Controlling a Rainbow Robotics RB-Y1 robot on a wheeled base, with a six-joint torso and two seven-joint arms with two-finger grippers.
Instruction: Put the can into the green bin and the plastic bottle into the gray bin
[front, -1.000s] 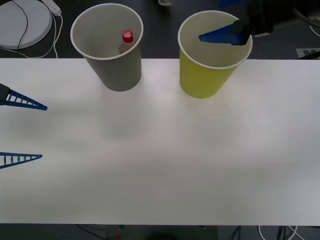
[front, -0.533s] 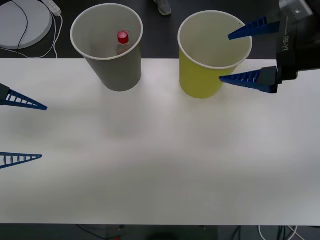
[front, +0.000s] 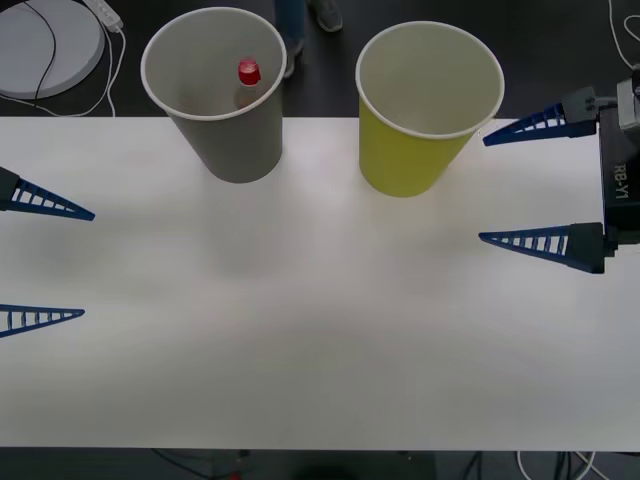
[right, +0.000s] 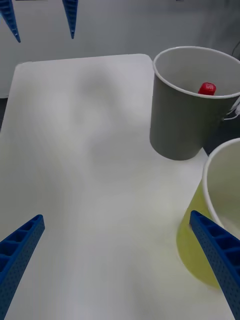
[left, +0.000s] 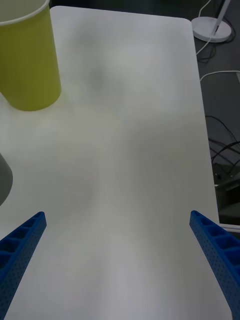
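My right gripper (front: 482, 188) hangs with its two ribbed blue fingers spread wide and nothing between them, over the right edge of the white table (front: 320, 330), just beside the large yellow-green paper-cup-shaped bin (front: 425, 130) with its white inside and rolled rim. My left gripper (front: 88, 264) is parked at the table's left edge, jaws likewise wide apart and empty.

Farther out, the large gray paper-cup-shaped bin (front: 225, 110) stands at the table's back edge, to the left of the green bin and apart from it. Inside it, the small clear plastic bottle (front: 247, 80) leans against the far wall, its red screw cap just below the rim; my right wrist view catches the same red cap inside the gray bin. So the bottle's half of the job looks done.

I cannot see the can anywhere: the table top carries only the two bins, and the bottom of the green bin is hidden from me. My judgement is that the can lies in there and the task is at its end. If so, the next move calls only for drawing my right arm clear to rest, keeping the near finger off the green bin's rim so as not to tip it.
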